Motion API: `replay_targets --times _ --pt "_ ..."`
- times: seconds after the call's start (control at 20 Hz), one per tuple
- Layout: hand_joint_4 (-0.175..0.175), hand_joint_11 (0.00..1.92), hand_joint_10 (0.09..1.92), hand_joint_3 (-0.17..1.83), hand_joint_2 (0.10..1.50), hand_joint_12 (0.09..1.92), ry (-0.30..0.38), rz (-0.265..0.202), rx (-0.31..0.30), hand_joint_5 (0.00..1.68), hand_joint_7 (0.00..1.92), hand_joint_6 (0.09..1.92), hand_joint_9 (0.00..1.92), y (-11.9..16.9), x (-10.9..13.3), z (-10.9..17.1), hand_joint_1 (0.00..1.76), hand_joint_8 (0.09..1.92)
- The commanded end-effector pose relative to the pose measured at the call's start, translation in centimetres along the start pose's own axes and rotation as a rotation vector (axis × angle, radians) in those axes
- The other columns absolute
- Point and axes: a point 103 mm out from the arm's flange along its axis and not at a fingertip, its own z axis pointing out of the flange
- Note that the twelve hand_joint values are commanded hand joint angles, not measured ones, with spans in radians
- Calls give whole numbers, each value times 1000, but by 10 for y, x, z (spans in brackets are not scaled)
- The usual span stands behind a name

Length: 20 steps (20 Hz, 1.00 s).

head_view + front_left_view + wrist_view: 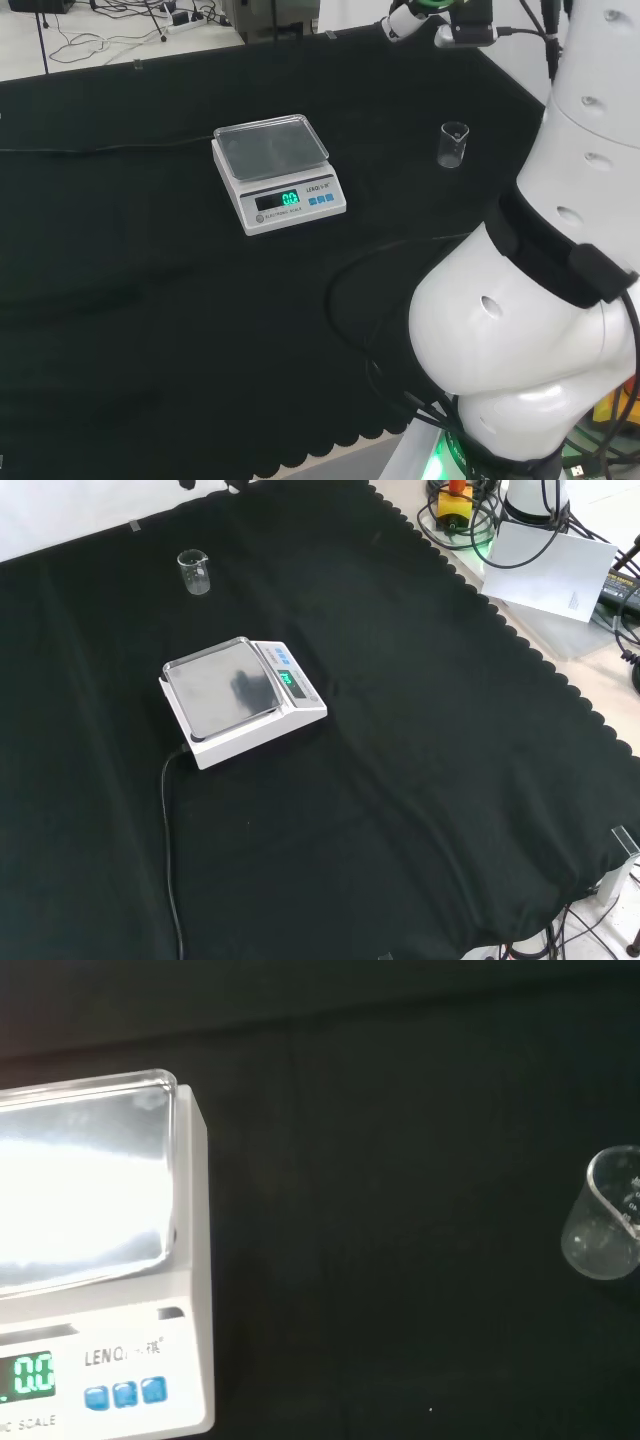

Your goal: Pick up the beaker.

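A small clear beaker (194, 571) stands upright on the black cloth (420, 780), apart from a white scale (240, 700) nearer the camera.

In the wrist view the beaker (606, 1218) runs off the right edge, so part of its wall is lost. The scale (100, 1260) is cut by the left and bottom edges there. Whether the beaker holds anything is too hard to tell through clear glass.
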Motion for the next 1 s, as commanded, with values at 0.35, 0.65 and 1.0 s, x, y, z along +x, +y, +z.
replay_targets --times 0.35,0.65,1.0 --pt "-35 0 761 -128 1109 1455 82 70 69 508 431 577 456 36 -74 46 510 656" --pt "-41 11 771 -130 1119 1463 77 83 50 536 452 602 474 49 -85 70 522 666" --pt "-36 4 790 -168 1111 1411 34 118 148 419 315 584 313 57 -87 85 537 661"
